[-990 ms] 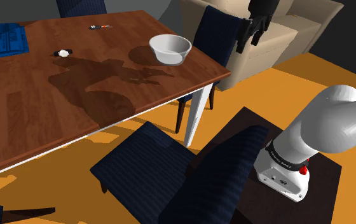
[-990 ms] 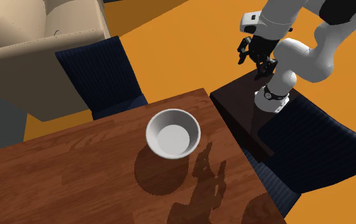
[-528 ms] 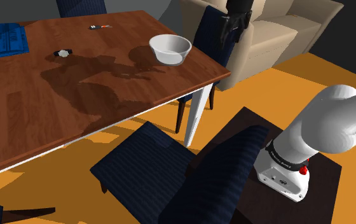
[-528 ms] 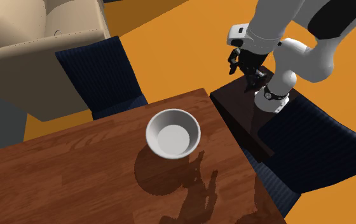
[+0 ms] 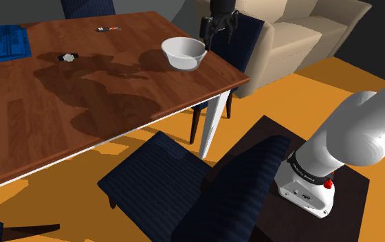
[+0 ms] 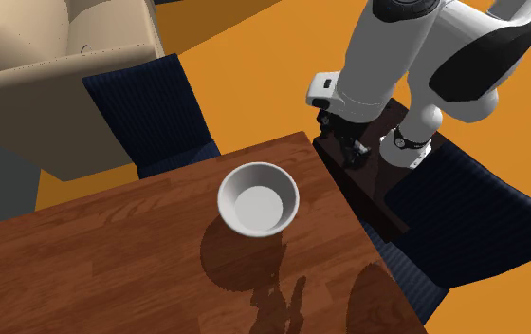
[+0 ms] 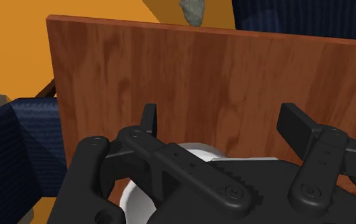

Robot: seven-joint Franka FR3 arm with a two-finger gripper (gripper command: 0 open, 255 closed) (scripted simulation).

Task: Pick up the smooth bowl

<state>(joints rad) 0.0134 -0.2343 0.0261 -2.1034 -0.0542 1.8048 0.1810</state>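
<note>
Claw (image 7: 221, 121) wide, empty, just beside bowl (image 5: 183, 52). I'd straddle near rim, lower gently, then close.

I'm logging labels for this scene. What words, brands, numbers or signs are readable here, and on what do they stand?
None can be read.
The blue printed sheet on the table carries lines of marks, too blurred to read.
The white bowl shows no lettering.
</note>
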